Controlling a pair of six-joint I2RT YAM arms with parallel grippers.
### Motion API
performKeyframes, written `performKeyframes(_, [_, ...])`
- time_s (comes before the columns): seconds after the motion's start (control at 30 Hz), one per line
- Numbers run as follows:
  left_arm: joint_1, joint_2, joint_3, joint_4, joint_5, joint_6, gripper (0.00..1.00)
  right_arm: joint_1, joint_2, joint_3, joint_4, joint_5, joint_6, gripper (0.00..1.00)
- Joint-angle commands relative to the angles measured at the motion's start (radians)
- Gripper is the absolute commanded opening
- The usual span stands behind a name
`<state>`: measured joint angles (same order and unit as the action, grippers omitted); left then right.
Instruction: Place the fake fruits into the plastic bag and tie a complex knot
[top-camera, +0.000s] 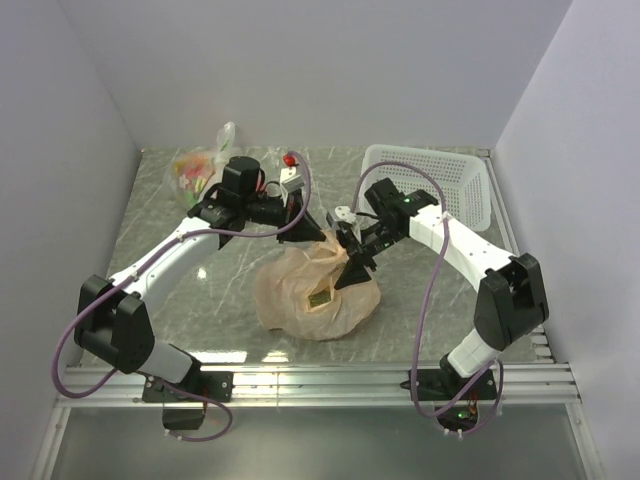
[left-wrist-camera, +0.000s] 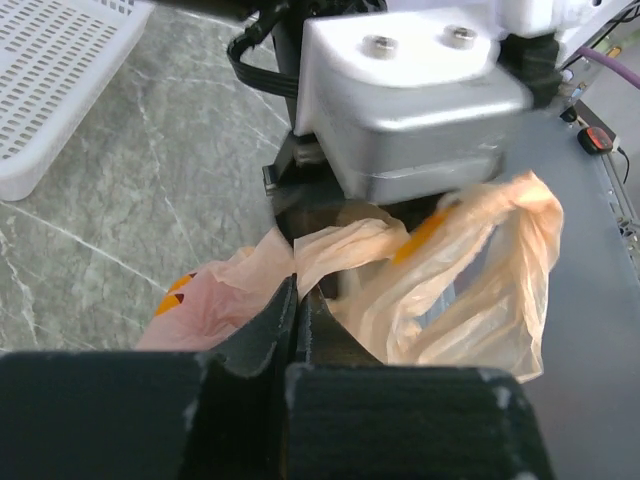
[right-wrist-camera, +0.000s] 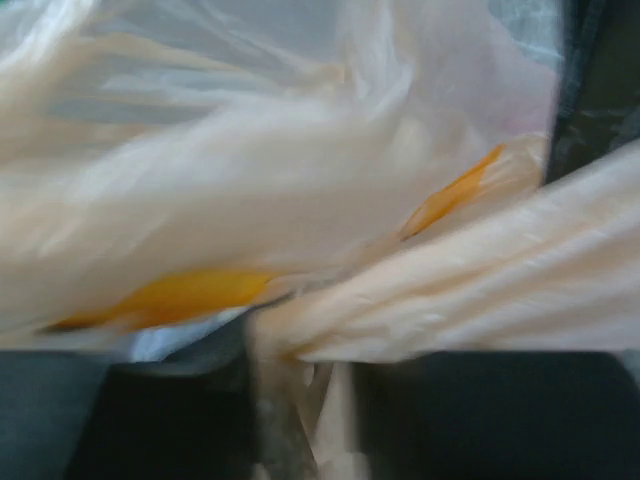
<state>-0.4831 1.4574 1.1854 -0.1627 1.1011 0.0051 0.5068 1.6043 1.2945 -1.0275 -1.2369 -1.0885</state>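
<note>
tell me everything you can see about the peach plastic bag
The plastic bag is thin, crinkly, translucent peach film with orange printed patches. It sits as a bulging heap on the marbled table, top gathered upward. The left gripper is shut on a twisted strip of it; one loop handle hangs open. The right gripper is against its top; its grip is unclear.

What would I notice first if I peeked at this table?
The puffy peach-orange plastic bag in the middle of the table stands out first, with the left tool and right tool meeting over its top. The left tool is shut, pinching a twisted strip of the bag. Further back sit a white basket on the right and a clear bag of mixed fruits on the left.
</note>
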Motion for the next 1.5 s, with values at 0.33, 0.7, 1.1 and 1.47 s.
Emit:
performKeyframes(0.33, [0.003, 0.018, 0.032, -0.017, 0.026, 0.004, 0.0, -0.174, -0.277, 0.005, 0.223, 0.056, 0.263, 0.92])
performKeyframes(0.7, [0.003, 0.055, 0.046, -0.035, 0.016, 0.001, 0.0, -0.05, -0.434, 0.06, 0.445, 0.163, 0.396, 0.97])
performKeyframes(1.1, [0.006, 0.06, 0.059, -0.06, 0.017, 0.01, 0.0, 0.11, -0.391, -0.018, 0.448, 0.35, 0.19, 0.74])
performKeyframes(1.47, [0.04, 0.044, 0.088, -0.1, 0.01, 0.042, 0.0, 0.116, -0.455, -0.165, 0.462, 0.462, 0.217, 0.0])
